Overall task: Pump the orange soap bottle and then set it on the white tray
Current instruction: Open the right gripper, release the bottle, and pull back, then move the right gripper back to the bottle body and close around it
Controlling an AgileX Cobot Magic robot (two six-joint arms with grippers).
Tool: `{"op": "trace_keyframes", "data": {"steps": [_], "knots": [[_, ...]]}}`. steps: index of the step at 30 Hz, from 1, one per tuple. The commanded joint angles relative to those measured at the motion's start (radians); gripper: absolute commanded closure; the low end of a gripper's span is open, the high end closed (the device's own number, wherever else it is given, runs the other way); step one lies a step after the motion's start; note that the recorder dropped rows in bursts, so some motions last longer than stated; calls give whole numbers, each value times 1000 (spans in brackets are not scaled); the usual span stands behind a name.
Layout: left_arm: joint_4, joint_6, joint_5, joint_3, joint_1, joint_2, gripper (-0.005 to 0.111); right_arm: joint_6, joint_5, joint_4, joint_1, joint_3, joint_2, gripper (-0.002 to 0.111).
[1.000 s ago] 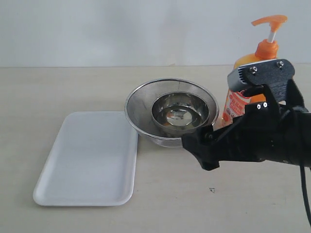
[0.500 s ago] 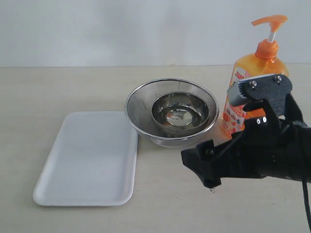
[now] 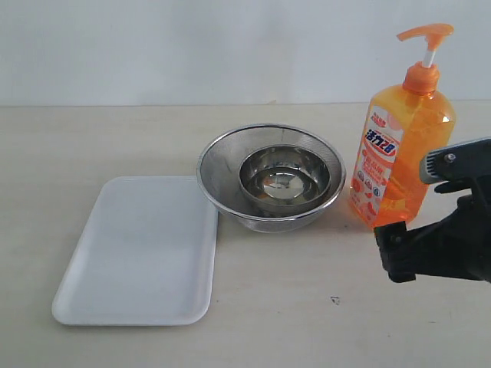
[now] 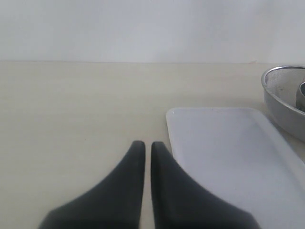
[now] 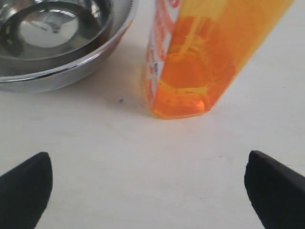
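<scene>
The orange soap bottle (image 3: 403,153) stands upright on the table, right of the steel bowls, its pump head raised. In the right wrist view the orange soap bottle (image 5: 190,62) fills the area ahead of my right gripper (image 5: 150,191). That gripper is open wide, empty, and a short way back from the bottle's base. In the exterior view its black fingers (image 3: 395,253) show at the right edge, in front of the bottle. The white tray (image 3: 138,253) lies empty at the left. My left gripper (image 4: 144,143) is shut, empty, beside the white tray (image 4: 228,152). It is out of the exterior view.
A round steel strainer bowl (image 3: 222,165) with a smaller steel bowl (image 3: 284,180) inside it stands between tray and bottle. The strainer bowl (image 5: 86,67) lies close beside the bottle's base. Its rim (image 4: 281,100) also shows past the tray. A pale wall backs the table.
My right gripper has pulled back to the right, uncovering the bottle's lower half. The bottle, bowls and tray have not moved.
</scene>
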Motion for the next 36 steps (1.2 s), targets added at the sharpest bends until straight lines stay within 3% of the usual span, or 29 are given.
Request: {"op": "trace_keyframes", "data": {"steps": [1,10,22,30,36], "knots": [[1,-6,-4,4,3,-3,102,12,-82,-2,0,7,-2,4],[1,-6,-4,4,3,-3,102,147,-138,-108,0,7,-2,4],[1,-6,-4,4,3,-3,102,876,-418,-835,0,191,-2,4],[1,-6,-4,4,3,-3,102,960,-607,-906,0,261,-2,4],[1,-6,-4,4,3,-3,102,993,-641,-944,0,263,-2,4]]}}
